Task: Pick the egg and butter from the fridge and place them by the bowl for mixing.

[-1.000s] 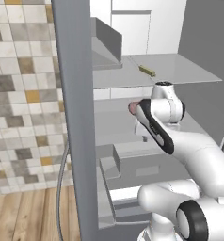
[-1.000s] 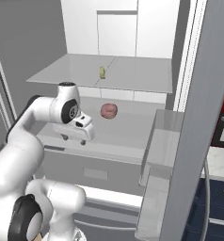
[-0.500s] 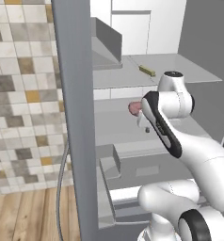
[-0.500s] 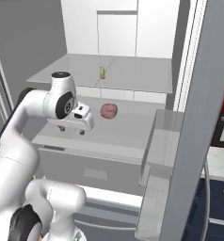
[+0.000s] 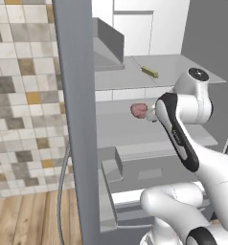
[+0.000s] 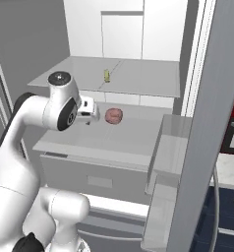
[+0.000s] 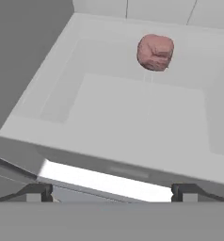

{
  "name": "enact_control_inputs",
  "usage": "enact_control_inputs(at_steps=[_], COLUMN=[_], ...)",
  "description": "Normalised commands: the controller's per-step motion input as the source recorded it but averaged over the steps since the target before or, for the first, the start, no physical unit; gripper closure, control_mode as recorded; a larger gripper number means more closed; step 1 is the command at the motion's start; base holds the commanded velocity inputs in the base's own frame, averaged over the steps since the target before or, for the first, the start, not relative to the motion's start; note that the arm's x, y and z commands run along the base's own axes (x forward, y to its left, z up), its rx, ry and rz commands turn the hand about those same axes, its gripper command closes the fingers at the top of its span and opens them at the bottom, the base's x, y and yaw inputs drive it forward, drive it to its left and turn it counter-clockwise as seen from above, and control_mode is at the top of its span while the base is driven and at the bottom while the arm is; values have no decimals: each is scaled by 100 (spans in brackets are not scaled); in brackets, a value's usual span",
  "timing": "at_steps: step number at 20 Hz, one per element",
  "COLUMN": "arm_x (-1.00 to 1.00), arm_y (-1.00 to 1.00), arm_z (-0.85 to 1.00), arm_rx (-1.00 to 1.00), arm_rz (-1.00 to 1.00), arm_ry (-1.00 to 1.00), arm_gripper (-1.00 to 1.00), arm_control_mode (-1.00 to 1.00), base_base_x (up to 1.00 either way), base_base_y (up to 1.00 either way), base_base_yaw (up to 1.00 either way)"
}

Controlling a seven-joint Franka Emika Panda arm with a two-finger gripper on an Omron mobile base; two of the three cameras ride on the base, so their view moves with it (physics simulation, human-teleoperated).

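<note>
The fridge [image 5: 125, 136] stands open in front of me, with white inner walls and pale grey shelves. The butter [image 5: 150, 72] [image 6: 106, 75], a thin olive-yellow stick, lies on the upper shelf. My gripper [image 6: 91, 119] [image 7: 113, 190] hangs open and empty over the front left of the middle shelf [image 7: 132, 122], below the butter's level. Both dark fingertips [image 7: 38, 190] stand wide apart at the bottom of the hand view. The egg and the bowl are out of view.
A pink lumpy meat-like piece [image 5: 139, 110] [image 6: 113, 115] [image 7: 155, 52] sits at the back of the middle shelf, just beyond the gripper. A door bin [image 6: 175, 147] juts out at the right. Drawers [image 5: 149, 172] lie below. A tiled wall [image 5: 25, 95] is at the left.
The arm has lifted, and the hand has risen a little and moved closer to the pink piece. The jaws stayed open. Nothing on the shelves moved.
</note>
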Motion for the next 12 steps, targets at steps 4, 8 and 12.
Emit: enact_control_inputs(at_steps=[4, 8, 12], arm_x=[21, 33, 33], arm_y=[0, -1, -10], arm_z=[45, 51, 66], arm_rx=[1, 0, 1], arm_rz=[2, -1, -3], arm_ry=[-24, 0, 8], arm_gripper=[-100, -100, -100], arm_control_mode=[-100, -100, -100], base_base_x=[0, 0, 0], base_base_y=[0, 0, 0], base_base_yaw=[0, 0, 0])
